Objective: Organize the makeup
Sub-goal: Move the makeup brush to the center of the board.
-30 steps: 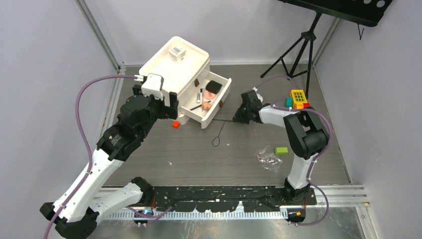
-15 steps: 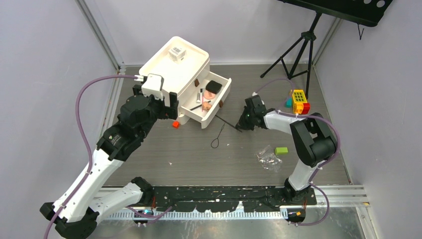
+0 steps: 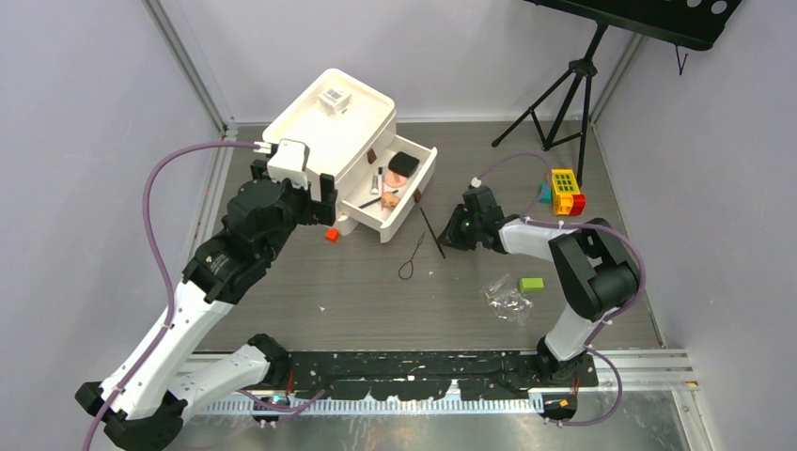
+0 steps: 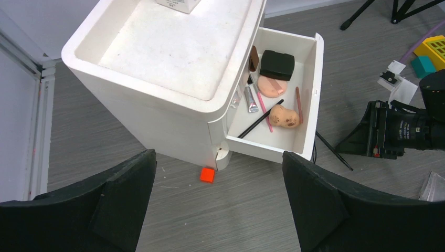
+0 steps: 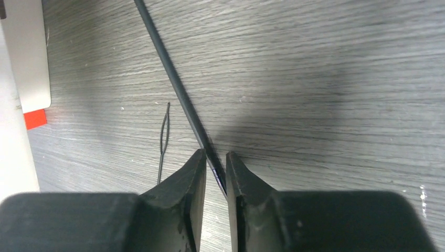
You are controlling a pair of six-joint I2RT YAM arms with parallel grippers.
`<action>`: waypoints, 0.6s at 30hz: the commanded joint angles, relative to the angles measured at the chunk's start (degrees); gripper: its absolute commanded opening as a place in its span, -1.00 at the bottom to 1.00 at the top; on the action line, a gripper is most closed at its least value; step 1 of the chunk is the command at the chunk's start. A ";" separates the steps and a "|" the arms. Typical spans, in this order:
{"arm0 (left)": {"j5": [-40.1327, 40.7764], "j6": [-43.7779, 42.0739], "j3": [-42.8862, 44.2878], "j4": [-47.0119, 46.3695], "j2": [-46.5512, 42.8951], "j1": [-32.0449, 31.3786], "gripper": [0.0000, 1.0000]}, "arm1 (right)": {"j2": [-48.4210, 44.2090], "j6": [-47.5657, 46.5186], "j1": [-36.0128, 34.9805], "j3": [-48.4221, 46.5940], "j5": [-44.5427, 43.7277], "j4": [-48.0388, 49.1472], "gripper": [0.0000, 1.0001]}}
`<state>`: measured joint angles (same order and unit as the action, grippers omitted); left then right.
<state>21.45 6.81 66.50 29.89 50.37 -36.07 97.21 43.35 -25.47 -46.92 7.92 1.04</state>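
Busy stowing the pencil [image 5: 176, 86], which lay on the table at the drawer's [image 4: 262, 149] four o'clock, my right gripper [image 5: 215, 170] straddled its end, pinching or slack I couldn't tell, while my left gripper [image 4: 218, 155] gaped; next it probably needed a firm pinch and a lift into the drawer.

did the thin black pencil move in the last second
yes. the black pencil has swung: its end at the right gripper moved down the overhead view, while its other end stayed near the white drawer.
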 commanded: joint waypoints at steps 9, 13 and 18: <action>0.47 -0.86 0.00 -0.85 -0.97 0.30 0.84 | 2.58 -9.61 -4.21 -6.72 -11.64 -7.48 -0.35; 0.53 -0.92 -0.01 -0.88 -0.89 0.25 0.84 | 3.64 -13.13 -7.18 -7.77 -17.32 -8.92 -0.35; 0.61 -1.00 0.03 -0.88 -0.60 0.28 0.83 | 4.90 -13.97 -10.42 -5.96 -22.39 -6.68 -0.34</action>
<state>21.47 6.79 66.50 29.89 50.35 -36.07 99.81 32.23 -33.69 -53.76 -7.75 -4.91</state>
